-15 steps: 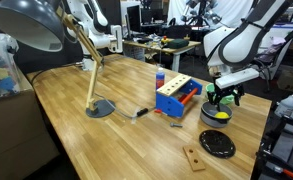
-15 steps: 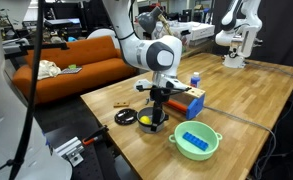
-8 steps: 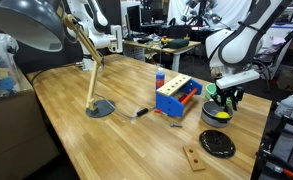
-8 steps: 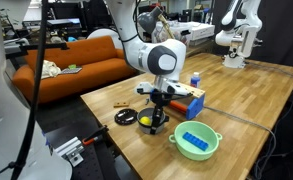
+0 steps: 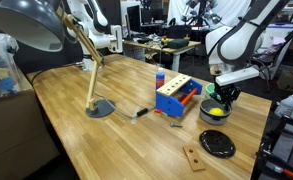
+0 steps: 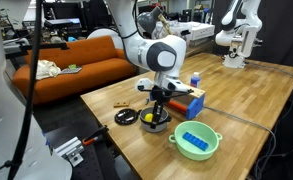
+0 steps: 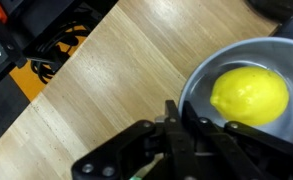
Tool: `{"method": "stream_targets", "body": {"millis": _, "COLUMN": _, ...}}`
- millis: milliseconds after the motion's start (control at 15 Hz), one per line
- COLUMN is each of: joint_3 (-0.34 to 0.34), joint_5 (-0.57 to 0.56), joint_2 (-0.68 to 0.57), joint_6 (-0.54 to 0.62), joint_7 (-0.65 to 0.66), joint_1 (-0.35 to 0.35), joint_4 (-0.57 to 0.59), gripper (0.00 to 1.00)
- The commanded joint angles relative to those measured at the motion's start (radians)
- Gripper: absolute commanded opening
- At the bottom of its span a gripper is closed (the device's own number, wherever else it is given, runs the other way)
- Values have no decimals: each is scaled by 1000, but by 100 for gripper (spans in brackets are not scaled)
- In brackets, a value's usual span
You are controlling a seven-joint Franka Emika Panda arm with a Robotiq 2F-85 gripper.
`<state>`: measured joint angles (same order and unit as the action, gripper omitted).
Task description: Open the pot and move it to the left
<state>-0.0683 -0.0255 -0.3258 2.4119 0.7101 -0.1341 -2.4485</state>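
Step in hand, by the look of it: sliding the pot (image 5: 214,116) to the left. Open already, with the flat dark lid (image 5: 217,144) lying apart on the bench (image 5: 106,140), closer to the edge and out of the way. Sits just beside the blue-and-orange box (image 5: 176,98) in both exterior views, small and grey. Holds a round yellow thing (image 7: 249,95), maybe a lemon, easy to see in the wrist view.

Pincer (image 5: 221,103) straight down over the pot, pinched shut on the rim, on the side away from the yellow thing. Most likely picked the rim as the one thin part fit for a pinch. Comes from above, likely so as not to bump the box close by. Keeps clear of the yellow thing too, with no finger pressing on it.

Calls for a slow, low pull across the wood next, to keep the yellow thing from rolling about. Could tip the pot if lifted high by one side only. Could slip off, with so little rim in the grip.

Green bowl (image 6: 196,141) with something blue inside, near the pot and on the far side from the lid. Best steered around. Hard to tell from these views which way counts as left.
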Motion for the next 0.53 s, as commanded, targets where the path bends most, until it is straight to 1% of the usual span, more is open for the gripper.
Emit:
{"method": "stream_targets", "body": {"millis": 0, "joint_3": 24, "joint_5": 35, "joint_2": 42, "joint_6": 13, "joint_7": -57, "joint_1": 15, "joint_4": -16, "gripper": 1}}
{"method": "stream_targets", "body": {"millis": 200, "joint_3": 35, "joint_5": 49, "joint_2": 82, "joint_6": 15, "joint_7": -89, "joint_1": 16, "joint_4": -33, "gripper": 2}}
{"method": "stream_targets", "body": {"millis": 467, "joint_3": 42, "joint_5": 63, "joint_2": 96, "joint_6": 15, "joint_7": -122, "joint_1": 19, "joint_4": -49, "gripper": 1}}
